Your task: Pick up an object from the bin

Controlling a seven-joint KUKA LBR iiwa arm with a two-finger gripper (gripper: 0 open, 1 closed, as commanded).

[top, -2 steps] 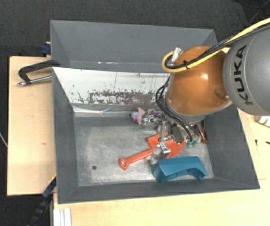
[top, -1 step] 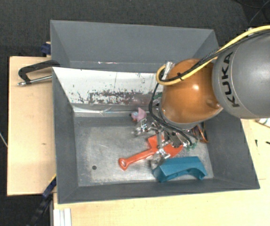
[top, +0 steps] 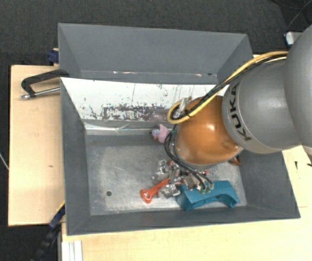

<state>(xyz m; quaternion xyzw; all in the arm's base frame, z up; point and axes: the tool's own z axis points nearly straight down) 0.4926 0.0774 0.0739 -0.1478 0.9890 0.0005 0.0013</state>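
My gripper (top: 173, 182) reaches down under the orange cover to the bin floor near the front middle. Its metal fingers are at the right end of a small red tool (top: 152, 192), a thin handle with a rounded end lying flat. Just right of the fingers lies a blue plastic piece (top: 207, 196) with a curved shape, close to the front wall. A small pink thing (top: 160, 132) sits by the back wall, left of the cover.
The arm and its orange cover hide the right half of the bin floor. The left part of the floor is bare grey metal, with scuffed paint along the back wall.
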